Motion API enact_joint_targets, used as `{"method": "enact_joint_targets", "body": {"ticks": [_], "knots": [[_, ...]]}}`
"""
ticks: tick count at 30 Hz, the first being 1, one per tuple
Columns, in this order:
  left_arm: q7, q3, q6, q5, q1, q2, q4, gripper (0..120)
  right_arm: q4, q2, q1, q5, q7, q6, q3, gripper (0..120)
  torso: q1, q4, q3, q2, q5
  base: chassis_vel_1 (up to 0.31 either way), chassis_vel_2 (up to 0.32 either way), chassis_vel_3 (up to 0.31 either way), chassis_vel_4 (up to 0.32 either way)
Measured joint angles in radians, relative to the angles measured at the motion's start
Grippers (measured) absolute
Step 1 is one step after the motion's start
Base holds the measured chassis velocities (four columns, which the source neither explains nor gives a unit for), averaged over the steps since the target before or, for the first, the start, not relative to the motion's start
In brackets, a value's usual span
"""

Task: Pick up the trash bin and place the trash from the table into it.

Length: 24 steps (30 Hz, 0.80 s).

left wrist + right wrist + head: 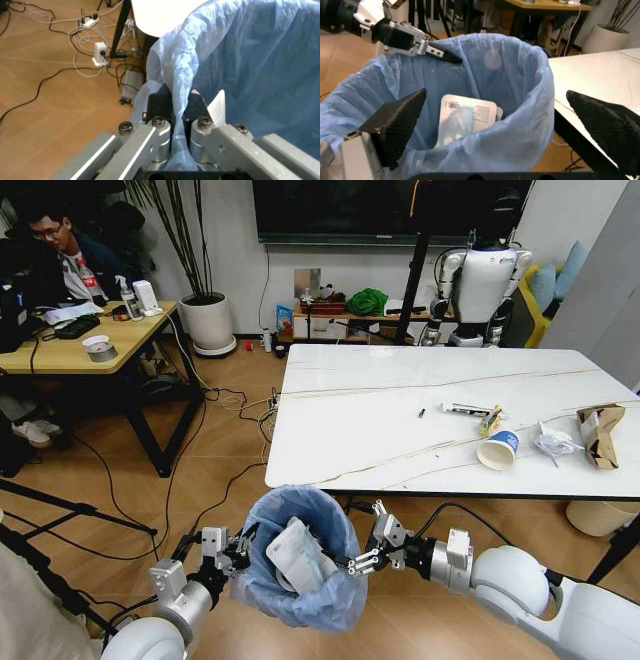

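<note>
The trash bin (pixel 300 565), lined with a crinkled light blue bag, hangs just in front of the table's (pixel 360 420) near edge. My left gripper (pixel 243 546) (pixel 175 99) is shut on the bin's rim, bag pinched between its fingers; it also appears across the bin (pixel 437 52) in the right wrist view. My right gripper (pixel 360 560) (pixel 496 93) is open at the opposite rim, fingers spread wide. A white packet (pixel 469 116) lies inside the bin. Trash on the table: a paper cup (pixel 497 449) on its side, a crumpled wrapper (pixel 553 442), a brown paper bag (pixel 600 432), a white wrapper (pixel 465 409).
A plain cream bin (pixel 598 516) stands under the table's right end. A wooden desk (pixel 70 350) is at the left, with cables (pixel 235 405) on the floor between it and the table. A potted plant (pixel 209 320) and another robot (pixel 484 280) stand behind.
</note>
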Motion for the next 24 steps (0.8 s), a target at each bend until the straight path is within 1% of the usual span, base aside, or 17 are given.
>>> {"method": "enact_joint_targets", "body": {"ticks": [4, 8, 11, 15, 19, 24], "knots": [[0.0, -0.001, 0.0, 0.003, 0.006, -0.001, -0.001, 0, -0.009, 0.012, 0.007, 0.02, 0.017, 0.001, 0.012, 100, 0.0, 0.0, 0.0, 0.0, 0.0, 0.0, 0.0, 0.0, 0.0], [0.001, -0.006, -0.001, 0.008, 0.02, -0.004, -0.007, 0, -0.034, 0.043, 0.042, 0.09, 0.081, -0.001, 0.034, 100, 0.0, 0.0001, 0.0, 0.0, -0.0002, 0.0, 0.0, 0.0, 0.0], [0.001, -0.01, -0.001, 0.009, 0.025, -0.006, -0.01, 0, -0.046, 0.058, 0.057, 0.114, 0.107, -0.005, 0.042, 100, 0.0, 0.0001, 0.0, 0.0, -0.0001, 0.0, 0.0, 0.0, 0.0], [0.002, -0.029, -0.002, 0.009, 0.036, -0.007, -0.02, 0, -0.091, 0.105, 0.088, 0.186, 0.23, -0.023, 0.064, 100, 0.0, 0.0001, 0.0, 0.0, 0.0, 0.0, 0.0, 0.0, 0.0], [0.003, -0.037, -0.003, 0.008, 0.04, -0.006, -0.024, 0, -0.114, 0.118, 0.103, 0.21, 0.272, -0.03, 0.074, 100, 0.0, 0.0001, 0.0, 0.0, -0.0001, 0.0, 0.0, 0.0, 0.0], [0.003, -0.044, -0.003, 0.009, 0.046, -0.018, -0.028, 0, -0.159, 0.151, 0.122, 0.242, 0.367, -0.059, 0.103, 100, 0.0, 0.0001, 0.0, 0.0, -0.0001, 0.0, 0.0, 0.0, 0.0]]}}
